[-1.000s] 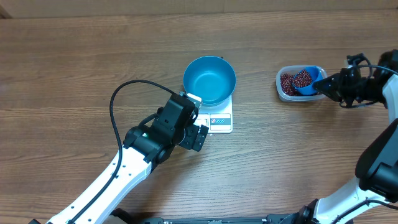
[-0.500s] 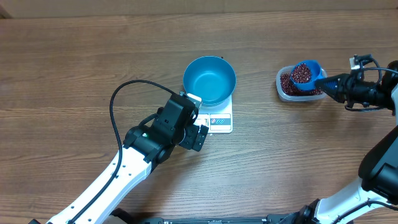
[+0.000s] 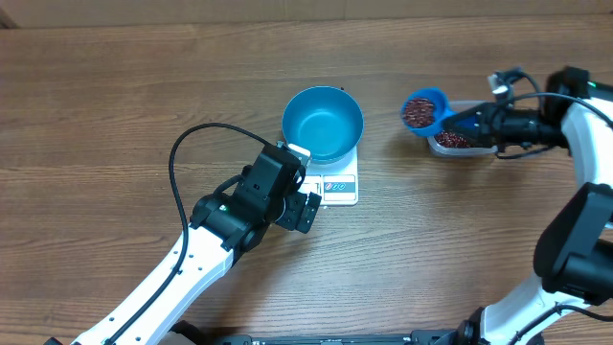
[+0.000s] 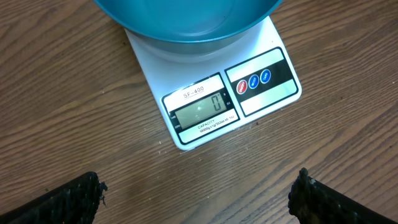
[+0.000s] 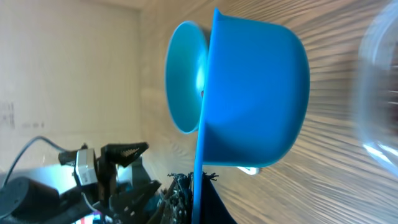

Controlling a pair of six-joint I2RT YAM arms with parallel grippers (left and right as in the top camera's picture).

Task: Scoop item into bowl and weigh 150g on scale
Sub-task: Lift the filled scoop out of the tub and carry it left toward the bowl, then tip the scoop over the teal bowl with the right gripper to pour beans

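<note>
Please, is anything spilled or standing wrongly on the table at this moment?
Nothing stands out. The blue bowl sits empty on the scale, which reads zero. The beans lie inside the scoop, and none show loose on the table.

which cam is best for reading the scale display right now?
Left wrist: the display sits centered, unobstructed, its digit 0 legible below the bowl. Overhead shows the scale only small, display unreadable. Right wrist is filled by the scoop; no display visible there.
</note>
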